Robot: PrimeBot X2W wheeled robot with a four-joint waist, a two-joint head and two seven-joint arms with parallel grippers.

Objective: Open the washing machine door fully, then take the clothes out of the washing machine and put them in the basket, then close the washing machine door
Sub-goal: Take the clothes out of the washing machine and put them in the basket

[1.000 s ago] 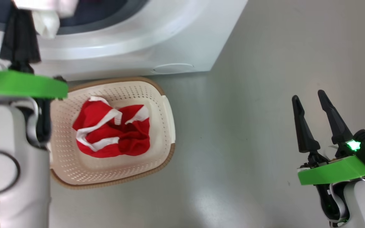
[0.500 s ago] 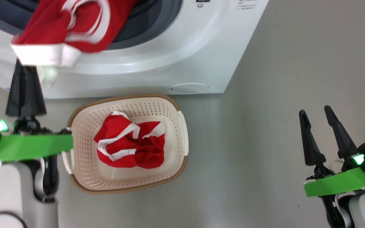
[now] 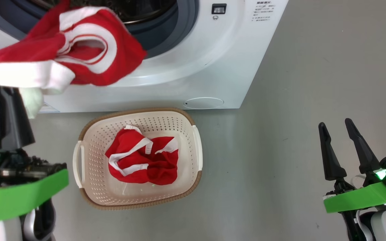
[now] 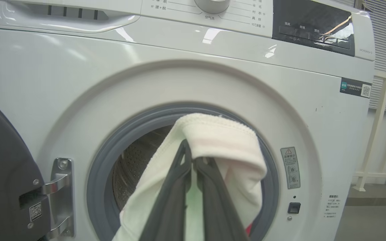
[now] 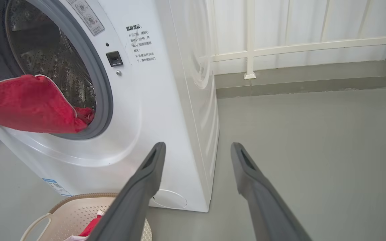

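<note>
While the left gripper has its jaws clenched on the white band of a red garment, that garment hangs in front of the washing machine opening. Second red garment lies in the basket, on the floor just beside the machine front. Washing machine door swung open. Right gripper: jaws released, well apart from the basket.

Left gripper tips buried under a white fold of the clothes; the pinch point itself is hidden. Drum beyond the jaws mostly covered by that fabric. Washing machine door cut off by the frame edge left of the jaws. Basket below the right gripper jaws, cropped at the bottom and partly behind one finger. Warning label print too small to read
</note>
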